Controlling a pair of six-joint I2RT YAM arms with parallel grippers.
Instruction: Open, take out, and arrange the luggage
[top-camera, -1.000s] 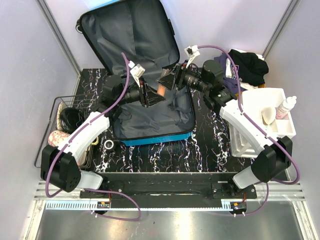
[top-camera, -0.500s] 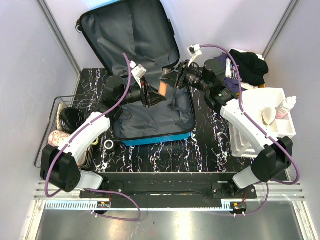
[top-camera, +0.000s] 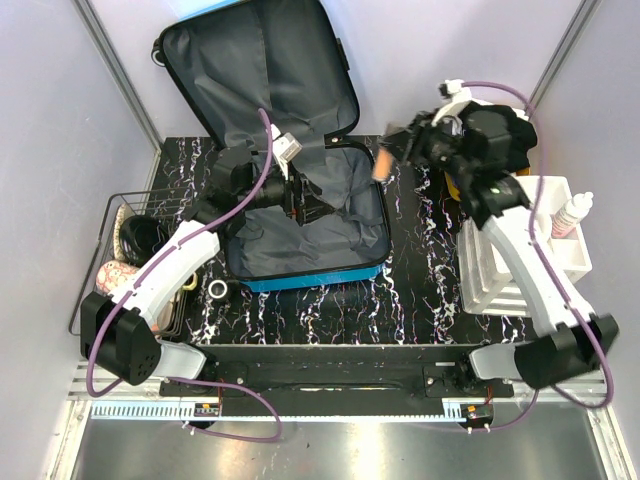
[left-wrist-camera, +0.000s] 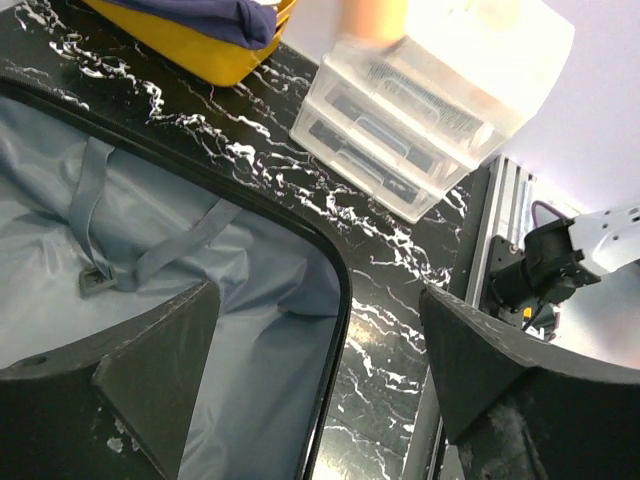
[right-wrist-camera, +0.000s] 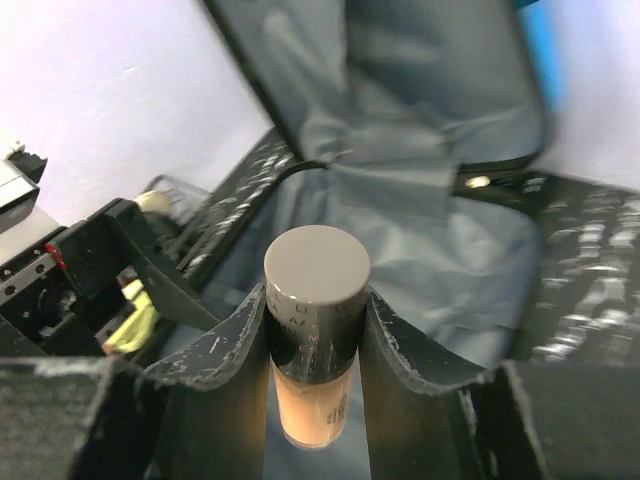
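Observation:
The luggage (top-camera: 300, 235) lies open on the black marbled table, its lid leaning against the back wall and its grey lining (left-wrist-camera: 200, 300) showing. My left gripper (top-camera: 315, 205) hovers over the suitcase's right side, jaws wide open with nothing between them (left-wrist-camera: 318, 300). To the right of the suitcase rim my right gripper (top-camera: 392, 150) is raised above the table and is shut on a peach-coloured bottle (top-camera: 383, 163). In the right wrist view the fingers clamp the bottle's dark neck (right-wrist-camera: 315, 320) just under its grey cap, with the luggage lining (right-wrist-camera: 440, 240) behind.
A yellow bin (left-wrist-camera: 200, 50) with dark clothes stands at the back right. Beside it is a clear drawer unit (left-wrist-camera: 400, 140), and a white compartment organiser (top-camera: 560, 245) holds a white bottle (top-camera: 573, 213). A wire basket (top-camera: 125, 240) sits at the left, a small ring (top-camera: 217, 289) near the suitcase's front.
The left gripper let go of the peach bottle and opened. The right gripper shut on the bottle and carried it right, out from over the suitcase.

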